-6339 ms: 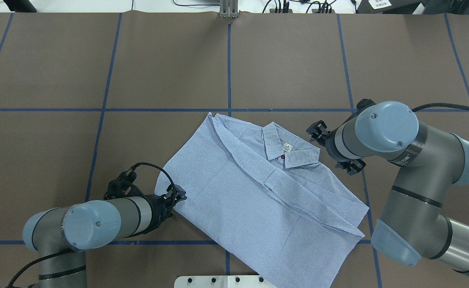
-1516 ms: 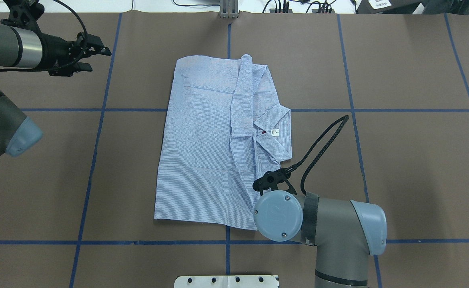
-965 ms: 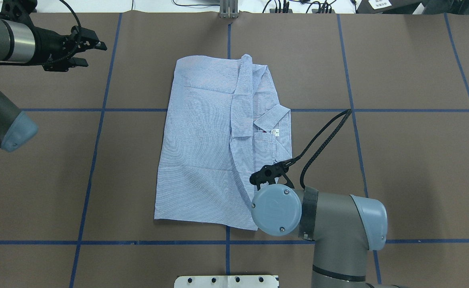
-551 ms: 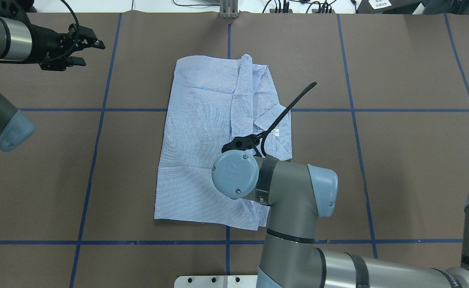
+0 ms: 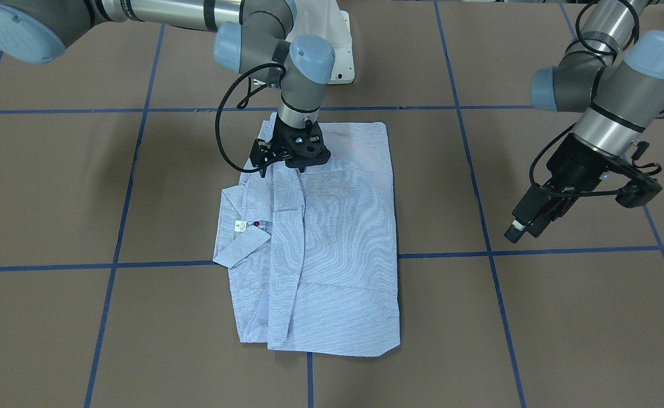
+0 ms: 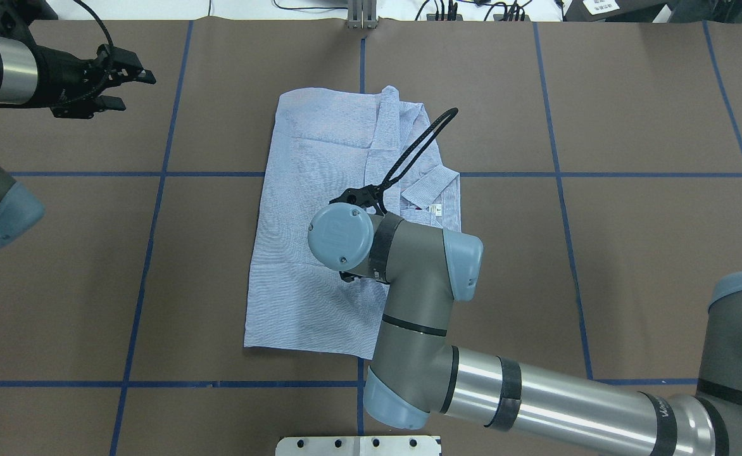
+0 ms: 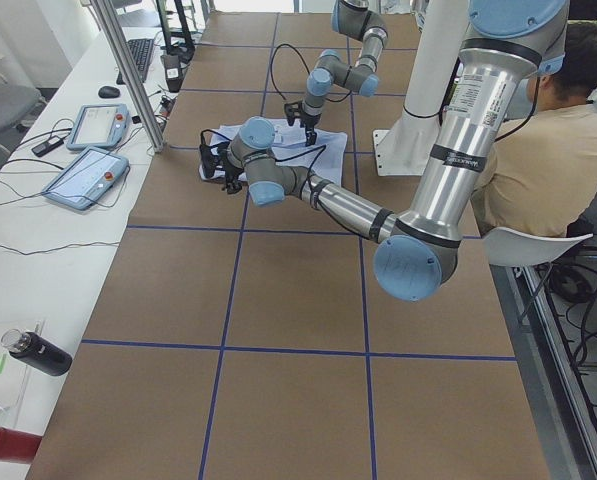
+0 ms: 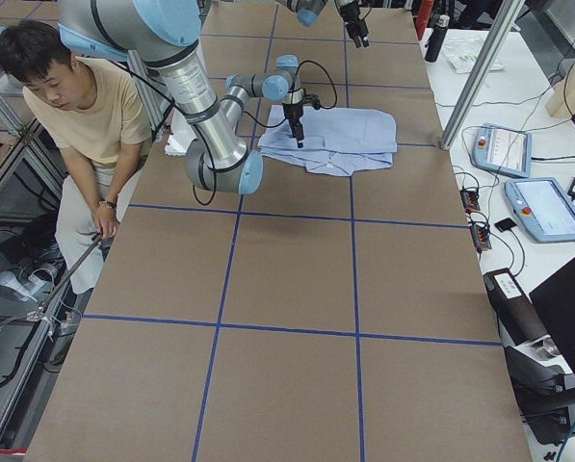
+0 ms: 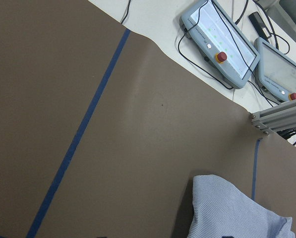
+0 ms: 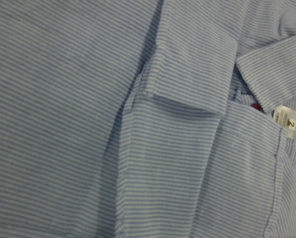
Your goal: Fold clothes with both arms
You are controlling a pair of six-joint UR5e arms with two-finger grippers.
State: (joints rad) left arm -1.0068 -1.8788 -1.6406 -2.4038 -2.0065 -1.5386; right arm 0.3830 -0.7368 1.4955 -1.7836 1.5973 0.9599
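Starting at the right gripper (image 5: 286,167): pointed straight down, tips at or just above the shirt (image 6: 311,164), over the end of the cloth nearest the robot. The jaws stand wide open, though the wrist covers them from overhead and the wrist camera shows only striped fabric.

Directly beneath: a folded-in sleeve band (image 5: 286,238) running the garment's length, its cuff (image 10: 197,64) square and flat. Just beyond, away from the robot and toward its right: the collar (image 5: 241,243), with the neck label (image 5: 240,226) and a red button (image 10: 256,106) beside it. All around: a tidy long rectangle, sleeves tucked in, flat on the brown table (image 6: 630,253).

Far off to that gripper's left and well forward: the left gripper (image 6: 133,92), jaws spread and holding nothing, hanging over bare table, well apart from the shirt.

Judging the step: lengthwise folds seemingly done, crosswise fold not yet made, and the right arm probably either pressing the layers or settling for a grasp.

Calling next, likely, for pinching all layers at one short end and bringing the left arm in to the matching corner. Then lifting together and laying that end over the other without spilling the tucked sleeves.
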